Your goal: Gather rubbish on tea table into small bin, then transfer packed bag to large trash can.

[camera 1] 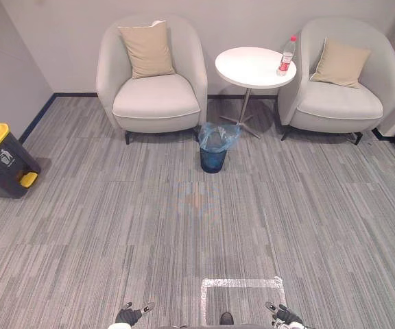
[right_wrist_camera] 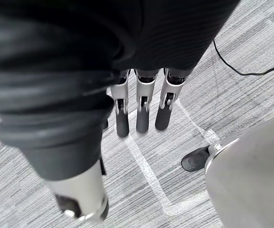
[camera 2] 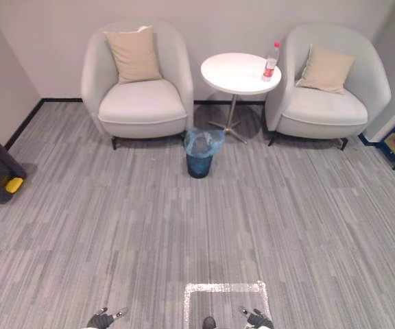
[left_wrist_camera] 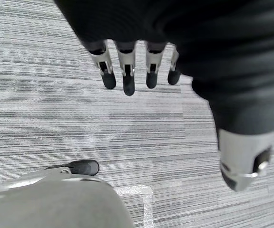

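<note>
The left hand (left_wrist_camera: 127, 75) hangs low at the robot's side with its silver, dark-tipped fingers straight, slightly spread and holding nothing above the grey striped carpet floor (camera 1: 115, 226). The right hand (right_wrist_camera: 142, 110) hangs the same way on the other side, fingers straight, side by side and empty, just above a square outline of white tape (camera 1: 242, 282) stuck to the carpet close in front of the robot. Well ahead, a small dark bin (camera 1: 212, 159) lined with a loose blue plastic bag (camera 1: 218, 136) stands on the carpet, just in front of the foot of a round white table (camera 1: 249, 68) on a single metal leg. A clear plastic bottle (camera 1: 286, 56) with a red cap and red label stands upright on the table, near its right edge. A light grey upholstered armchair (camera 1: 155, 99) with a beige cushion (camera 1: 147, 49) sits to the table's left, and a second matching armchair (camera 1: 341, 103) with its own beige cushion (camera 1: 339, 63) to its right. Far to the left, near the wall and well apart from the bin, stands a large dark grey trash can (camera 1: 2, 168) with a yellow lid
</note>
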Robot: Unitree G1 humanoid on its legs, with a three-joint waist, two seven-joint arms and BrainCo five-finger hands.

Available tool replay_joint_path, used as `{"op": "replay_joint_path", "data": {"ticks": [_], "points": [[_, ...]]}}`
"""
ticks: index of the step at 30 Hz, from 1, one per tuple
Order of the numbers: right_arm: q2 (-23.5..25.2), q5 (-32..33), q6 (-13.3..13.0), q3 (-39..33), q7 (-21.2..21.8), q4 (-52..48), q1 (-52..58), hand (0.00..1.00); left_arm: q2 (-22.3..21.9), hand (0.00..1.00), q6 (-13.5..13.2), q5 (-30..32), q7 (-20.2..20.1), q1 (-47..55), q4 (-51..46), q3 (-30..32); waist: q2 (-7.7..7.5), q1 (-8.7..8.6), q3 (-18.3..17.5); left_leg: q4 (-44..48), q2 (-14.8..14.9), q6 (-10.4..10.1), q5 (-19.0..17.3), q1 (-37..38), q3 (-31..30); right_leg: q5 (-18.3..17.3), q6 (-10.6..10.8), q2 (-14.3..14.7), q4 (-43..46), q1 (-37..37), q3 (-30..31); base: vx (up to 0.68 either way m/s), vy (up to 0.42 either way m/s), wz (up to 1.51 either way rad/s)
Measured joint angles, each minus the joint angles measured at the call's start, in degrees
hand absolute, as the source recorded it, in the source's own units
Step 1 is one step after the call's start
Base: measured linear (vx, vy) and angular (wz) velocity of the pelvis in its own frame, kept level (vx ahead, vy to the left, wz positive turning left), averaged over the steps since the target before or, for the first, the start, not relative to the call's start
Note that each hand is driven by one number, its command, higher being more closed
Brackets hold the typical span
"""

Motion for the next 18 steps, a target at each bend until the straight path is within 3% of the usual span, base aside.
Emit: {"op": "replay_joint_path", "data": {"ticks": [18], "points": [[0.42, -0.10, 0.00, 0.02, -0.14, -0.01, -0.05, 0.00, 0.62, 0.00, -0.07, 0.48, 0.10, -0.31, 0.33, -0.96, -0.73, 0.12, 0.41, -0.54, 0.13, -0.13, -0.09, 0.93, 0.67, 0.04, -0.06, 0.19, -0.45, 0.70, 0.43, -0.02, -0.020, -0.01]]}}
